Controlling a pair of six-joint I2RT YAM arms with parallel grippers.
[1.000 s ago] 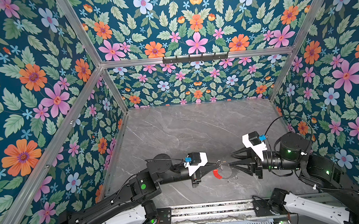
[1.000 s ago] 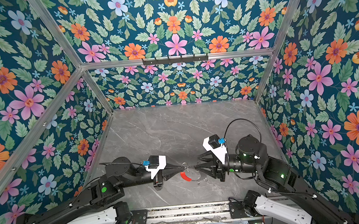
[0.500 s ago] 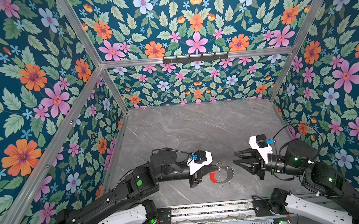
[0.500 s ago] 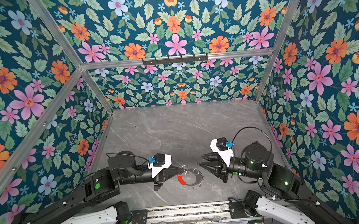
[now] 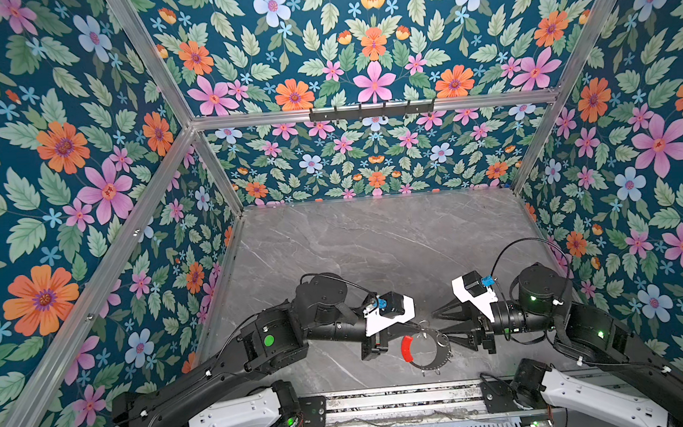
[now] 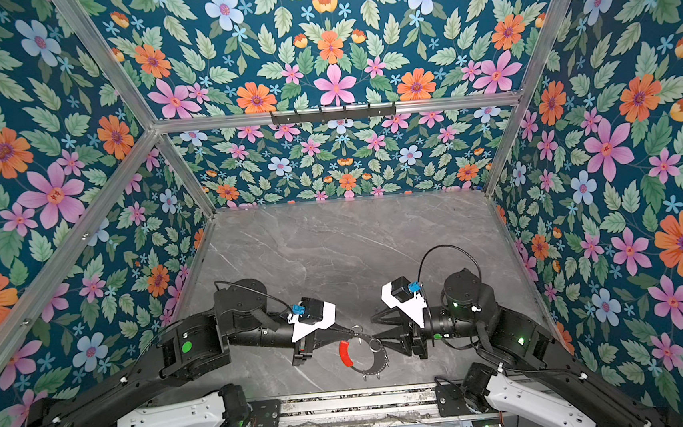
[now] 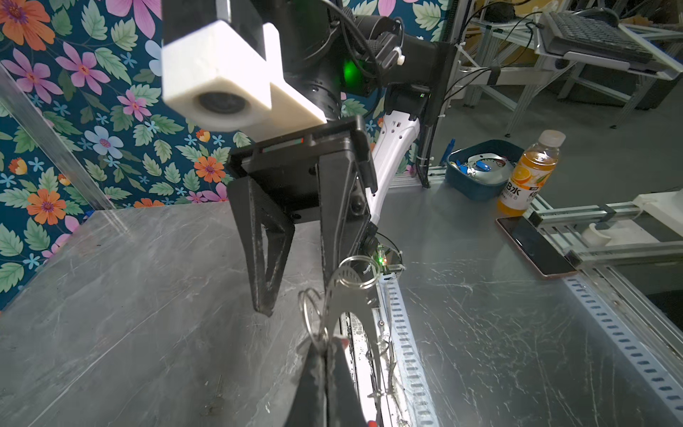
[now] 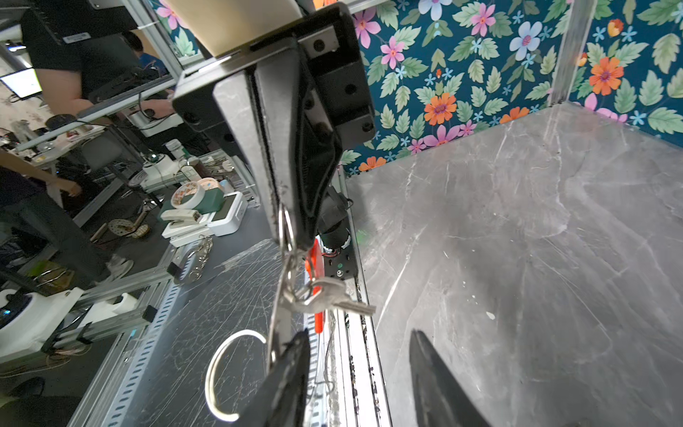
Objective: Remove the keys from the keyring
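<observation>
Your left claw [image 5: 416,328] is clamped on the keyring [image 5: 407,348], at lower centre in both top views. Your right claw [image 5: 437,324] stands part-wide and empty, just beside it. Close squarely on the dangling key [image 8: 332,301], then pull steadily, without twisting.

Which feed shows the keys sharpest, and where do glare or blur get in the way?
Right wrist view: keys fairly sharp; a bright glare arc beside them; right gripper a dark blur. Left wrist view: keyring edge-on, left gripper out of focus, white glare beside it. Both top views: evenly lit, keys too small to resolve.
</observation>
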